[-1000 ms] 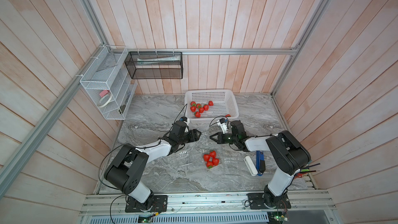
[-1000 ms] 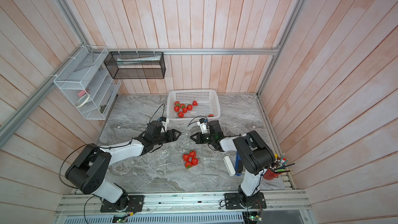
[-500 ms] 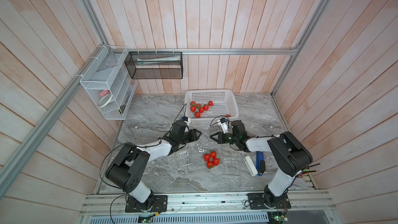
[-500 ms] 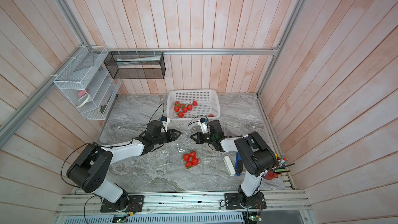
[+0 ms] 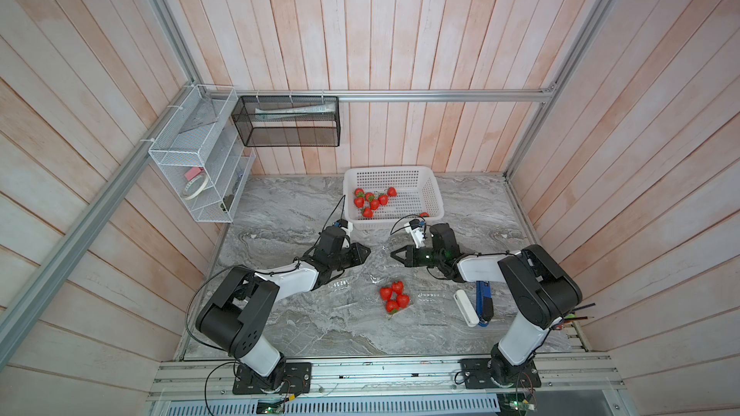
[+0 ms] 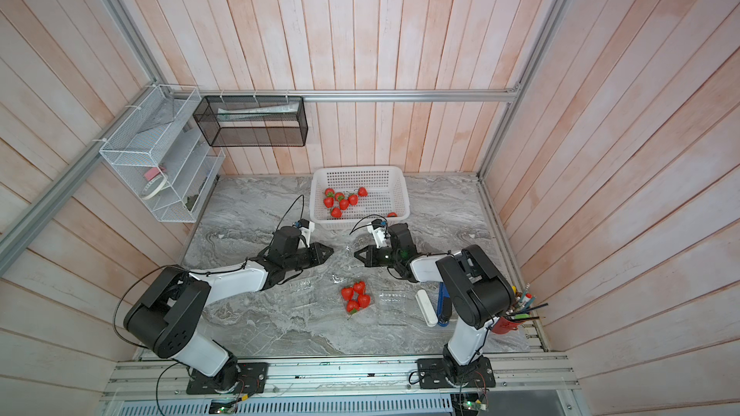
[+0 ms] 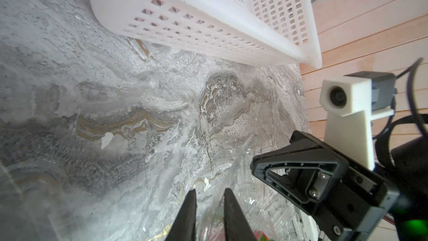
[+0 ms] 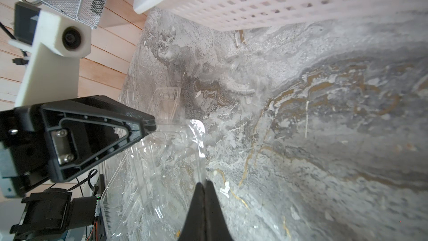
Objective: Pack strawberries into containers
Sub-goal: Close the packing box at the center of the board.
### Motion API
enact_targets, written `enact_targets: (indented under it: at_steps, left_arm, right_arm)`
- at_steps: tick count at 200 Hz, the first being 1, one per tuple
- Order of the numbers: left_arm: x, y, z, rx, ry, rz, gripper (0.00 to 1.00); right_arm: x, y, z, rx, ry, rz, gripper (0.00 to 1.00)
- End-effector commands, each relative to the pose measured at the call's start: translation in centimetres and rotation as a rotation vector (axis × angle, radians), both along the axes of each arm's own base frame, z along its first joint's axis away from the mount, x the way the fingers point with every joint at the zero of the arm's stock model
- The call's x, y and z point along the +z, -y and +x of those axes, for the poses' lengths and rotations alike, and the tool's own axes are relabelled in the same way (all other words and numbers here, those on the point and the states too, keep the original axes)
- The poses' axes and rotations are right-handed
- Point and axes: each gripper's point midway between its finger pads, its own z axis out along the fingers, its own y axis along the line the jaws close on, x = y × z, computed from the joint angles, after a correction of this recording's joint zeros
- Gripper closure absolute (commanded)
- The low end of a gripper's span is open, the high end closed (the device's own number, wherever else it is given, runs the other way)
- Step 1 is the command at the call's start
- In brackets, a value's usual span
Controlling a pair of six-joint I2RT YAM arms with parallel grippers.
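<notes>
Far left on the wall hangs the white wire rack (image 5: 192,154), with a black mesh bin (image 5: 286,122) just beside it. Now my left gripper (image 5: 367,252), low over the marble table (image 5: 280,214) in front of the white basket (image 5: 376,226). Its fingers (image 7: 191,205) stand a narrow gap apart with clear plastic running between them, and I cannot tell whether they pinch it. That plastic belongs to the clear container (image 8: 166,154), lying open between my two grippers. Facing it from the other side, my right gripper (image 8: 203,183) is clenched tight on the container's rim.

Toward the back wall, seven strawberries (image 5: 372,200) cluster in the basket's left half. One more berry (image 5: 423,214) sits at its near right corner. Nearer the front edge, a packed four (image 5: 394,298) bunch together inside that same clear container (image 5: 413,301). Further right, a white bar (image 5: 465,308) and a blue item (image 5: 484,302) lie side by side. The red pencil cup (image 6: 505,325) stands at the table's right edge.
</notes>
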Motion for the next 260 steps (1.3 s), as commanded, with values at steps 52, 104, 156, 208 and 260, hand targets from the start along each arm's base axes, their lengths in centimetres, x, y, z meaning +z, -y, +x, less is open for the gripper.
enact_targets:
  at_steps: [52,104,156,208,260]
  left_arm:
    - [-0.3,-1.2,0.0,0.027,0.06,0.091,0.81]
    - [-0.5,-1.9,0.1,0.056,0.087,0.141,0.82]
    - [-0.8,-3.0,0.4,0.099,0.115,0.19,0.82]
    - [0.3,-4.5,0.7,0.15,0.153,0.24,0.82]
    - [0.3,-5.9,0.8,0.187,0.165,0.311,0.82]
  right_arm:
    - [1.7,-0.2,0.5,0.007,0.03,0.027,0.89]
    - [2.2,-0.4,0.6,0.008,0.027,0.038,0.72]
    - [2.9,0.2,0.3,-0.011,0.036,0.016,0.62]
    - [3.6,1.5,-0.7,-0.046,0.034,-0.044,0.64]
    - [1.5,3.4,-3.4,-0.07,-0.069,-0.206,0.8]
